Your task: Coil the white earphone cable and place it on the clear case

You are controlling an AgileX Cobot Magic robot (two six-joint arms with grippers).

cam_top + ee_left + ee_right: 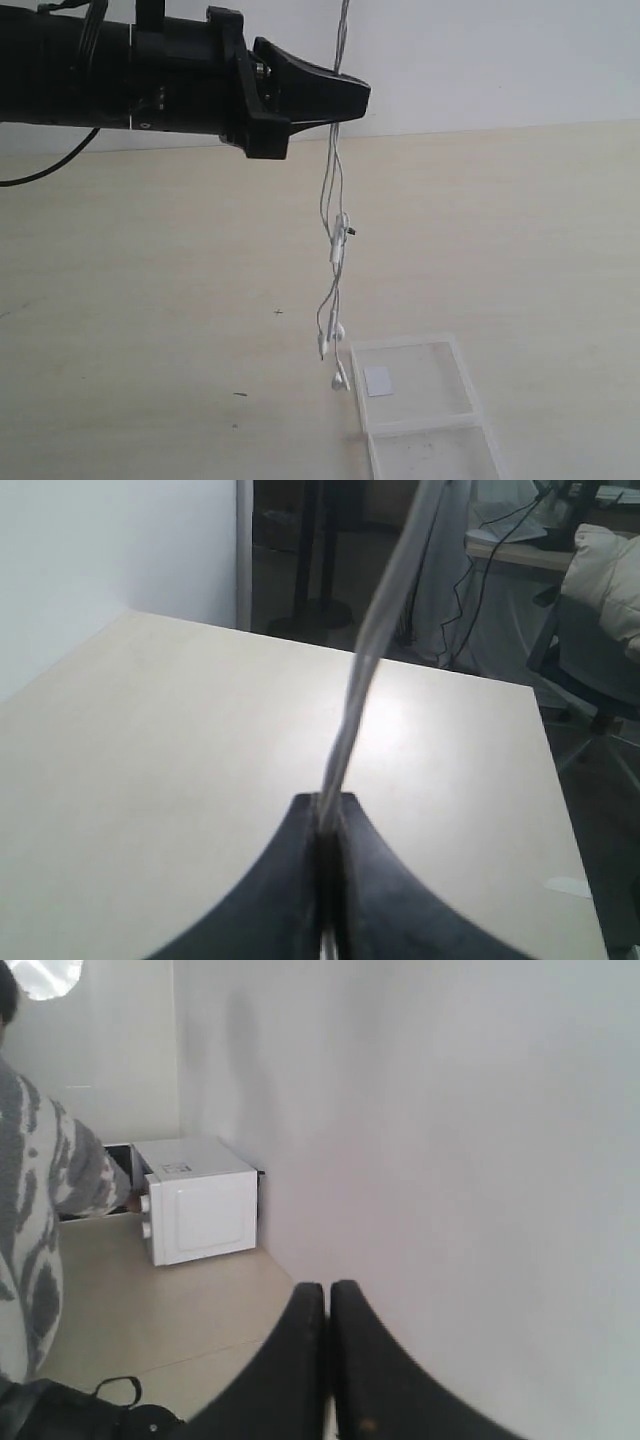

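Cable is limp, light; left gripper pinches it, right gripper has fingers together. You'd grab high, well above earbuds.

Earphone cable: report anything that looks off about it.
The white earphone cable is not coiled: it hangs in long loose strands, pinched in the shut left gripper high above the table, running on up out of view. Its earbuds dangle beside the clear case, not on it.

No legible text in any view. Sticker in case: plain white, no print visible. Label on top of microwave: too small to read.
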